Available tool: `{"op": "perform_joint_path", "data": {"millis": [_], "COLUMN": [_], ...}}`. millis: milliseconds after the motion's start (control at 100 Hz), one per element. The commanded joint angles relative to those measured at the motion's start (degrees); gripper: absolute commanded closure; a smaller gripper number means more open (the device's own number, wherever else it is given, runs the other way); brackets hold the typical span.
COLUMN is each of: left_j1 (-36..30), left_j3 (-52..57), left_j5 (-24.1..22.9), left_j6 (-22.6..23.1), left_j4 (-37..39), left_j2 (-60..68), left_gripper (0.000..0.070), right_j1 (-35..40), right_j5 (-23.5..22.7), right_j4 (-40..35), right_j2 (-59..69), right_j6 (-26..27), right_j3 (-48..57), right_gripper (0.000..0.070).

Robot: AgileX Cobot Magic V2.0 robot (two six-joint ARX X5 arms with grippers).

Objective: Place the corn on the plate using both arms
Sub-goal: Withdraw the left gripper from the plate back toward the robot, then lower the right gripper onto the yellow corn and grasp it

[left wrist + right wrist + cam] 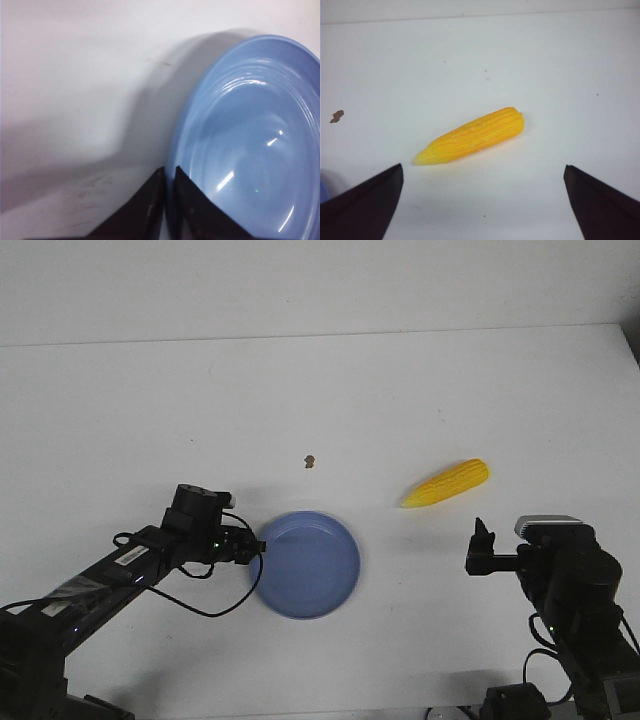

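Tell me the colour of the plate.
Plain periwinkle blue, unmarked; the plate shows best in the left wrist view.

Open tabletop (420, 390) is seen all around the corn (446, 483), with bare surface between it and the plate (307, 564); only a small brown speck (310, 460) lies nearby.

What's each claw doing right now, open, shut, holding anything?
Left claw: shut on the rim of the blue plate.
Right claw: open, empty, facing the corn on the table.
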Motion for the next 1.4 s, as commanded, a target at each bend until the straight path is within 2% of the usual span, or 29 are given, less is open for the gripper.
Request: {"op": "perform_joint_path", "data": {"millis": [0,130,340,430,570,680,780,860,960,1040,1180,1390], "left_j1": [-0.3,-0.3,0.3,1.4,4.0,6.2,8.3,10.1,12.2,13.4,15.5,15.9], "left_j3": [0.4,0.5,0.5,0.5,0.5,0.5,0.5,0.5,0.5,0.5,0.5,0.5], "left_j5": [0.0,0.0,0.0,0.0,-0.3,-2.6,-4.6,-10.0,-23.2,-28.1,-28.5,-28.5], "left_j6": [0.2,0.2,1.0,1.2,4.0,5.6,7.4,11.8,17.1,18.6,19.3,19.3], "left_j4": [0.2,0.2,0.7,1.2,1.5,1.4,0.2,-3.2,-7.1,-7.5,-7.6,-8.0], "left_j2": [0.8,0.8,0.4,-0.7,-4.7,-9.2,-13.2,-16.4,-20.9,-24.4,-29.7,-32.6], "left_gripper": [0.0552,0.0264,0.0003,0.0,0.0,0.0,0.0,0.0,0.0,0.0,0.0,0.0], "right_j1": [0.0,0.0,0.0,0.0,0.0,0.0,0.0,0.0,0.0,0.0,0.0,0.0], "right_j5": [0.0,0.0,0.0,0.0,0.0,0.0,-0.1,-0.5,-0.7,-0.6,-0.7,-0.7], "right_j4": [0.5,0.5,0.5,0.8,1.0,1.0,1.2,1.5,1.5,1.6,1.8,3.1], "right_j2": [0.1,0.1,0.1,0.1,0.1,0.1,0.2,0.2,0.2,0.3,1.3,7.8], "right_j6": [0.1,0.1,0.1,0.1,0.2,0.6,3.4,5.6,6.9,7.7,10.2,17.0], "right_j3": [1.1,1.1,1.1,1.1,1.1,1.1,1.1,1.1,1.1,1.1,1.1,1.1], "right_gripper": [0.0027,0.0027,0.0027,0.0027,0.0027,0.0027,0.0027,0.0027,0.0027,0.0027,0.0027,0.0025]}}
